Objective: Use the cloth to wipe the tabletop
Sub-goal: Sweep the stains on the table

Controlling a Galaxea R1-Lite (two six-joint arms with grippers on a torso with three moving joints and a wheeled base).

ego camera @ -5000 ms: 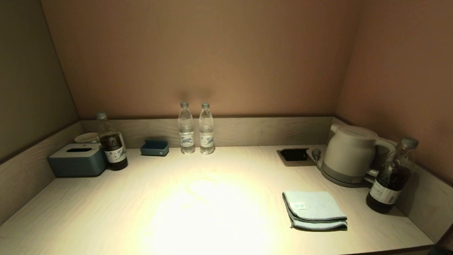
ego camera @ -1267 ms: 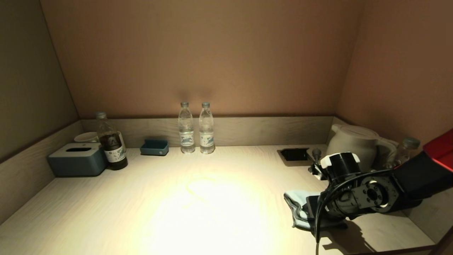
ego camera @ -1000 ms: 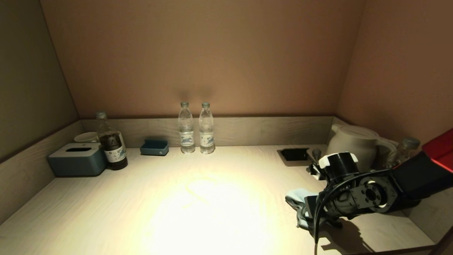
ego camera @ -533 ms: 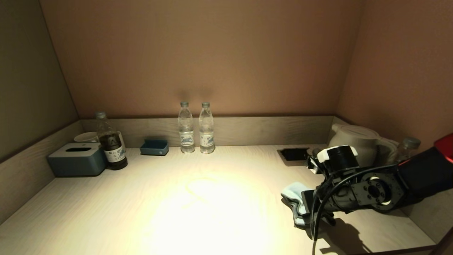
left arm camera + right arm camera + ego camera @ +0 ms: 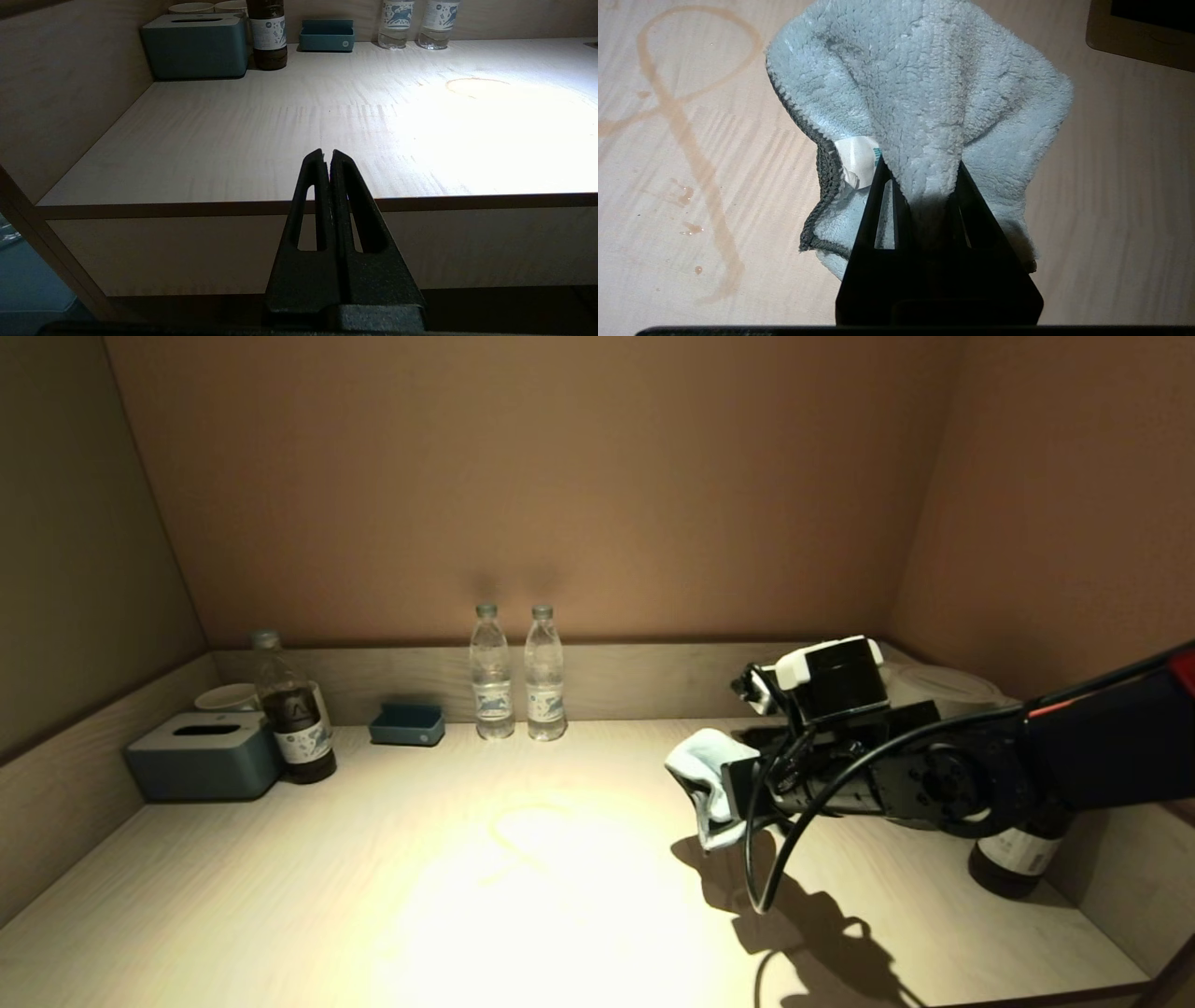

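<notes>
My right gripper (image 5: 738, 795) is shut on the pale blue-green cloth (image 5: 706, 779) and holds it bunched above the tabletop (image 5: 392, 859), right of the middle. In the right wrist view the cloth (image 5: 924, 93) hangs from the gripper (image 5: 920, 163), with its white tag beside one finger. A brownish ring-shaped spill mark (image 5: 532, 831) lies on the wood left of the cloth; it also shows in the right wrist view (image 5: 686, 116). My left gripper (image 5: 327, 156) is shut and empty, parked before the table's front edge, out of the head view.
A dark blue tissue box (image 5: 205, 756), a dark bottle (image 5: 294, 709) and a small blue tray (image 5: 407, 724) stand at the back left. Two water bottles (image 5: 518, 674) stand at the back middle. Another dark bottle (image 5: 1013, 859) stands at the right, partly behind my arm. The socket recess (image 5: 1143, 32) shows in the right wrist view.
My right gripper closed on the cloth where it lay at the right front, lifted it off the tabletop and carried it left and up toward the middle.
</notes>
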